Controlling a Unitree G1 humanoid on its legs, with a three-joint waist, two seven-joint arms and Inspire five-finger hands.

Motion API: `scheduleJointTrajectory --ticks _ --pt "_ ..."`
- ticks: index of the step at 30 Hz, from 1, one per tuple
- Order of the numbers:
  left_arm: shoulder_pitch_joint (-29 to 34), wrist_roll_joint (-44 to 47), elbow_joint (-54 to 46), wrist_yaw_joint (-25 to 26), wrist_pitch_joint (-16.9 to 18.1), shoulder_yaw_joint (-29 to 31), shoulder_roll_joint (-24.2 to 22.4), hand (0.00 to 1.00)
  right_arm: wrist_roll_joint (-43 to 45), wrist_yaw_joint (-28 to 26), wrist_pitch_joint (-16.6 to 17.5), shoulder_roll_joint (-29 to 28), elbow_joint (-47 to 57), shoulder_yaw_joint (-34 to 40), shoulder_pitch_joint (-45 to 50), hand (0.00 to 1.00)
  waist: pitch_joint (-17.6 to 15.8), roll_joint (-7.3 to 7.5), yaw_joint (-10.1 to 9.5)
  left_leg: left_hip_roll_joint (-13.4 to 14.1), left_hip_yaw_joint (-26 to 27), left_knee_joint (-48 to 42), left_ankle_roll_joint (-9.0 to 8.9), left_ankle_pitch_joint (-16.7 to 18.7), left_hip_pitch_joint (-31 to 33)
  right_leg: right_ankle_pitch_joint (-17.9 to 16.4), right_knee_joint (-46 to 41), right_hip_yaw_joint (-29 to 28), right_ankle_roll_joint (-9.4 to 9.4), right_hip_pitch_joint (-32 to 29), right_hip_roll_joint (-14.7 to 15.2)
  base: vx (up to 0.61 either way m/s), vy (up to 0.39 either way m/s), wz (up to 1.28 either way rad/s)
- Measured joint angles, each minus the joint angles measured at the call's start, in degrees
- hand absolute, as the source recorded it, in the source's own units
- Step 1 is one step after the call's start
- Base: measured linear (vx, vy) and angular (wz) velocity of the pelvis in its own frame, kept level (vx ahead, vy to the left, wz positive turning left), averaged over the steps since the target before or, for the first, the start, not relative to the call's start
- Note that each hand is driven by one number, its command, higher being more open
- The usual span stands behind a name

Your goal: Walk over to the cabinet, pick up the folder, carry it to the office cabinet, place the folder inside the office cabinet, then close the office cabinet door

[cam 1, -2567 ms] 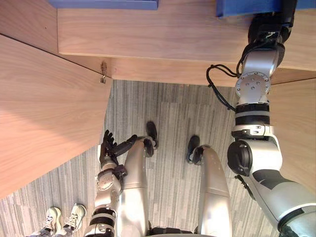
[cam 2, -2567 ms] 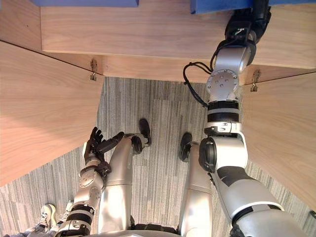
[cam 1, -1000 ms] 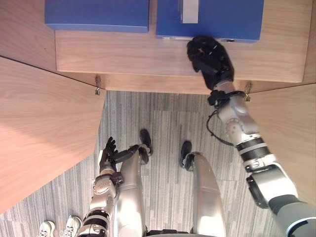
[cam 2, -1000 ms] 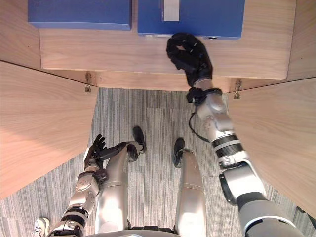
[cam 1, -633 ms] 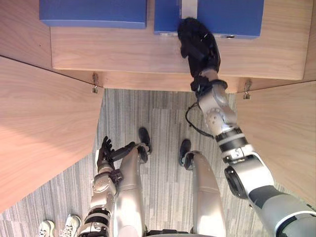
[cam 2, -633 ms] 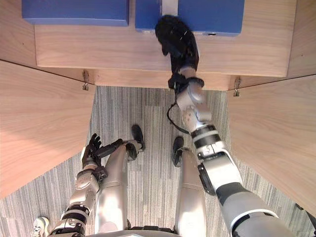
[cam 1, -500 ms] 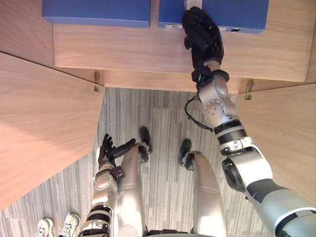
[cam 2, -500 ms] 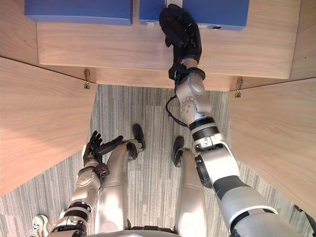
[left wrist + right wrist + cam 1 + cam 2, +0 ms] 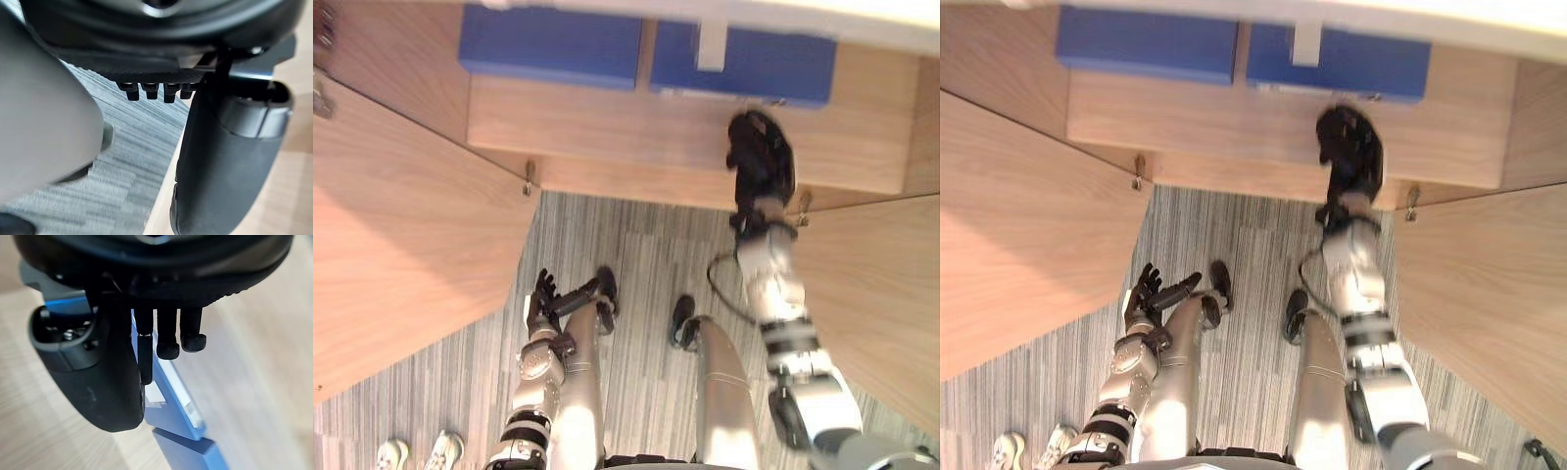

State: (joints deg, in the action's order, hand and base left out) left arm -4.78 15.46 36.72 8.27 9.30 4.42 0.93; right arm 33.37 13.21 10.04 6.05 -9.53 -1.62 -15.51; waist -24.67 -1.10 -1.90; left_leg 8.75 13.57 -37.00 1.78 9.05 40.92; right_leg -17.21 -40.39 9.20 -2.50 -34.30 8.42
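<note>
Folder [image 9: 764, 69] right of other folder [image 9: 551, 46], on shelf [image 9: 607, 122]

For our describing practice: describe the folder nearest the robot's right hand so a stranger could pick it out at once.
Find the open wooden cabinet; inside it two blue folders lie side by side. Take the right folder, just beyond the right hand. Unlike the plain left folder, it bears a pale label strip.

Matte black right hand [image 9: 761, 157]: fat rounded thumb, slim fingers with blunt rubbery tips. The left hand [image 9: 545, 294] has the same black build. Behind each hand is a silver-grey tubular arm, and both right arm [image 9: 773, 289] and left arm [image 9: 538, 367] are ringed with black bands.
</note>
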Motion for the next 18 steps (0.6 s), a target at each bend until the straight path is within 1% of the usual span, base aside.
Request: scheduleJointTrajectory --ticks 1,2,3,4,5,6,7,8,10,11,12,13,15,18 --pt "0.87 -0.22 0.07 -0.13 -0.15 -0.08 0.02 1.0 -1.13 -0.52 0.05 -0.63 0.65 -0.58 2.75 0.0 0.14 0.14 0.29 0.08 0.39 0.94 -0.01 0.03 -1.88 0.31 1.26 -0.21 -0.05 1.73 -0.25 0.03 -0.009 -0.27" --pt "2.26 -1.02 0.46 -0.41 -0.3 -0.25 0.19 1.0 -2.52 -1.63 0.06 -1.65 1.54 -1.95 7.74 0.0 0.55 0.62 0.69 0.33 1.43 2.92 -0.05 0.04 -5.49 1.05 3.74 -0.83 -0.15 4.97 -0.79 0.04 -0.009 -0.31" --pt "2.98 -1.48 1.7 -0.99 -0.27 -0.31 0.4 1.0 -4.99 -2.56 0.06 -2.46 1.49 -2.5 11.23 0.0 1.5 0.79 1.1 0.43 1.95 4.49 -0.25 -0.1 -7.6 1.75 5.92 -1.13 -0.25 7.01 -1.3 0.09 -0.008 -0.37" --pt "3.75 -2.2 4.22 -1.42 -0.43 -0.66 0.82 1.0 -8.54 -3.58 0.02 -3.31 0.72 -2.87 15.89 0.0 3.46 0.96 1.47 0.44 2.75 6.93 -0.68 -0.42 -10.34 2.86 9.24 -1.56 -0.4 9.59 -1.91 0.1 -0.004 -0.3" --pt "4.01 -2.22 5.42 -1.58 -0.45 -0.91 1.19 1.0 -10.35 -4.1 0.06 -3.61 -0.25 -2.89 17.54 0.0 4.27 1.21 1.68 0.44 3.27 8.31 -0.87 -0.69 -11.85 3.55 11.05 -2.06 -0.45 10.97 -2.29 0.14 0.005 -0.4" --pt "4.42 -2.67 8.21 -2.08 -0.57 -0.96 2.09 1.0 -13.53 -4.81 0.13 -3.89 -4.16 -2.83 19.27 0.0 6.0 1.66 2.48 0.28 4.13 11.22 -0.58 -1.89 -14.52 5.16 14.93 -2.79 -0.61 13.53 -2.83 0.16 0.006 -0.38" --pt "4.63 -3.79 10.76 -2.35 -1.0 -0.98 2.76 1.0 -16.03 -5.17 0.06 -3.99 -9.49 -2.16 20.17 1.0 7.53 1.89 3.7 -0.08 4.75 13.93 -0.44 -2.89 -16.83 6.79 18.71 -3.22 -0.92 15.93 -3.23 0.17 0.01 -0.35" --pt "4.72 -4.25 11.71 -2.37 -1.25 -0.94 3.0 1.0 -17.36 -5.23 -0.01 -4.13 -12.37 -1.47 20.24 1.0 8.0 2.09 4.16 -0.38 5.19 15.35 -0.42 -3.39 -18.26 7.55 20.55 -3.6 -1.02 17.29 -3.3 0.17 0.021 -0.34" --pt "5.62 -6.13 13.93 -2.68 -1.82 -0.56 3.35 1.0 -21.66 -5.27 -1.24 -4.86 -22.25 3.01 20.89 1.0 9.64 2.38 4.55 -1.74 7.99 21.94 -0.11 -5.39 -24.23 10.61 27.02 -5.73 -1.67 22.02 -3.4 0.17 0.035 -0.48" --pt "6.05 -6.77 13.92 -2.8 -1.83 -0.36 3.37 1.0 -22.19 -5.28 -1.53 -4.96 -24.34 4.29 21.02 1.0 9.9 2.32 4.64 -2.06 8.72 23.47 0.0 -5.85 -25.73 11.3 28.47 -6.19 -1.9 23.11 -3.35 0.14 0.036 -0.54" --pt "6.96 -8.12 14.12 -3.24 -1.96 0.46 3.54 1.0 -22.29 -5.11 -2.1 -5.18 -29.38 7.34 21.4 1.0 11.05 2.3 5.04 -2.83 10.12 26.71 -0.06 -6.69 -28.75 12.5 31.45 -7.41 -2.14 25.39 -3.3 0.1 0.034 -0.4" --pt "7.17 -8.59 14.43 -3.34 -1.98 0.73 3.69 1.0 -22.24 -4.96 -2.25 -5.28 -31.2 8.81 21.64 1.0 11.66 2.25 5.23 -3.1 10.62 27.78 -0.08 -6.96 -29.75 12.87 32.35 -7.79 -2.22 26.17 -3.31 0.09 0.028 -0.38" --pt "7.55 -8.81 15.88 -3.36 -2.36 0.79 4.71 1.0 -21.5 -4.4 -2.56 -5.7 -35.46 13.4 22.8 1.0 13.78 2.27 6.2 -3.76 11.52 30.77 -0.45 -7.66 -32.73 13.6 34.38 -8.94 -2.33 28.26 -3.3 0.07 0.014 -0.25" --pt "7.89 -8.95 17.37 -3.41 -2.6 2.08 4.84 1.0 -18.99 -3.96 -2.56 -5.94 -38.63 19.04 23.47 1.0 15.76 2.21 6.8 -4.23 14.09 34.52 -1.02 -8.64 -36.65 14.79 36.11 -11.41 -2.32 29.69 -3.54 0.03 0.025 -0.48"
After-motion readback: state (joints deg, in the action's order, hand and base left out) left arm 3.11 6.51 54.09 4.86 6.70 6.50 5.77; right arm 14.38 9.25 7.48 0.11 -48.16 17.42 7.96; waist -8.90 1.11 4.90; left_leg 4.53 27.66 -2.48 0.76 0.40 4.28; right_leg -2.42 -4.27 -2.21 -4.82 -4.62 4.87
